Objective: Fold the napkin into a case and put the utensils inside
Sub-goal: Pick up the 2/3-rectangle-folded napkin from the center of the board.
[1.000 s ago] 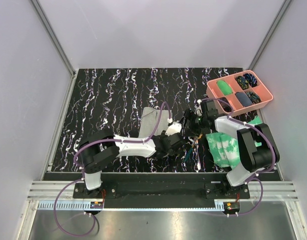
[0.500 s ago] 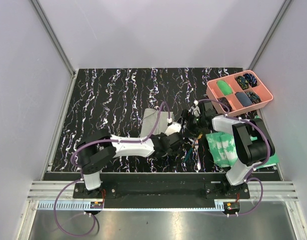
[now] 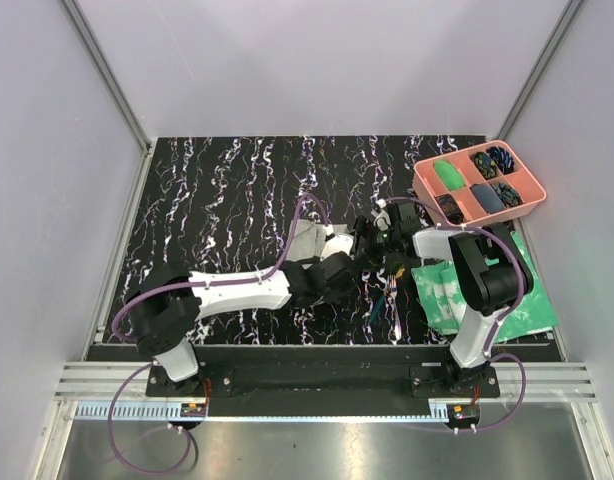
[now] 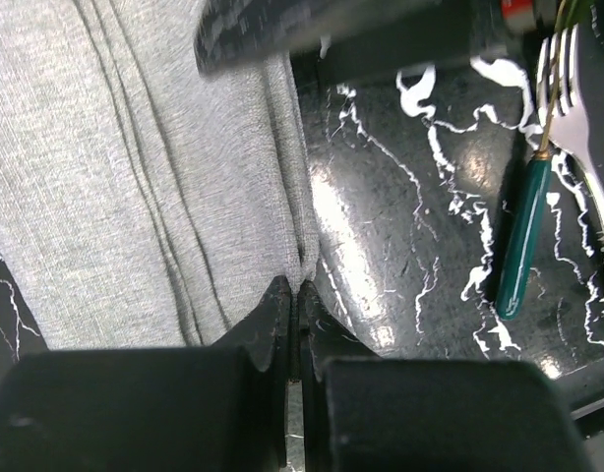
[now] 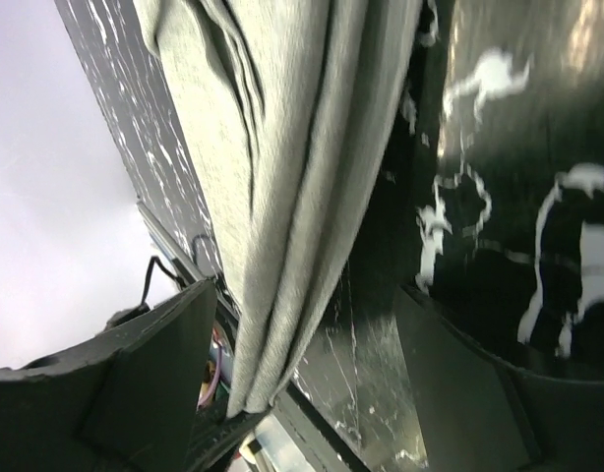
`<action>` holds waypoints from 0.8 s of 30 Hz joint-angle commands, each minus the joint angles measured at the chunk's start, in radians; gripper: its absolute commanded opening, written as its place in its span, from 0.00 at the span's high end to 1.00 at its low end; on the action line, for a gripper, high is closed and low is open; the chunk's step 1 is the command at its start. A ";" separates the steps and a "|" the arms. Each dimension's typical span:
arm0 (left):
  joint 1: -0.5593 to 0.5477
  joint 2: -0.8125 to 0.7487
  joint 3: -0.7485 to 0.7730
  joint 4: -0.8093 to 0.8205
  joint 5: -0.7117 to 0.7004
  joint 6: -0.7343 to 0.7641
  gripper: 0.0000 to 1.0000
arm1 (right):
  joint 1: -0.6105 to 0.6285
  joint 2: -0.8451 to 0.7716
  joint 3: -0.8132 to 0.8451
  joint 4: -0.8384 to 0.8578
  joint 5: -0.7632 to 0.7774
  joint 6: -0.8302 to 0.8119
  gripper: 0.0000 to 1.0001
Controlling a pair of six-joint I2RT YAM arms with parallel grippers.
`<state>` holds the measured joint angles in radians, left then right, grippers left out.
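The grey napkin [image 3: 305, 241] lies mid-table, mostly hidden under both arms. In the left wrist view it [image 4: 135, 177] fills the left side, creased lengthwise. My left gripper [image 4: 294, 287] is shut on the napkin's right edge, raised a little above the mat; from above it [image 3: 347, 264] sits at the cloth's near right corner. My right gripper [image 5: 302, 393] is open, its fingers [image 5: 154, 374] either side of a raised fold of the napkin [image 5: 282, 167]; from above it [image 3: 367, 238] is just beyond the left gripper. The utensils [image 3: 390, 292] lie right of the cloth; a silver fork and a teal-handled utensil show.
A pink compartmented tray [image 3: 522, 203] with small items stands at the back right. A green-and-white mottled sheet [image 3: 457, 295] lies under the right arm near the front right. Grey walls enclose the black marbled mat [image 3: 217, 190].
My left arm has risen a little at the napkin's edge. My right gripper has moved left onto the napkin. More of the cloth is now covered.
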<state>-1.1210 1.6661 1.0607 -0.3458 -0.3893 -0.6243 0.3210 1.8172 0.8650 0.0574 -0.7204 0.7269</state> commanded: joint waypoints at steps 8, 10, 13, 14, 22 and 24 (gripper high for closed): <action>0.006 -0.065 -0.039 0.042 0.055 -0.009 1.00 | -0.022 0.134 0.157 0.032 0.064 -0.020 0.34; 0.006 -0.072 -0.045 0.051 0.056 -0.008 1.00 | -0.036 0.142 0.167 0.028 0.064 -0.026 0.37; 0.009 -0.077 -0.051 0.056 0.063 -0.011 1.00 | -0.046 0.159 0.189 0.022 0.061 -0.049 0.40; 0.009 -0.078 -0.056 0.060 0.069 -0.011 1.00 | -0.046 0.163 0.195 0.018 0.056 -0.053 0.41; 0.013 -0.094 -0.062 0.067 0.084 -0.011 1.00 | -0.056 0.202 0.250 0.009 0.041 -0.070 0.50; 0.015 -0.095 -0.065 0.073 0.093 -0.012 1.00 | -0.063 0.208 0.262 0.007 0.032 -0.072 0.55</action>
<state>-1.1103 1.6150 1.0035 -0.3241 -0.3260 -0.6289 0.2703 2.0056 1.0786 0.0647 -0.6964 0.6842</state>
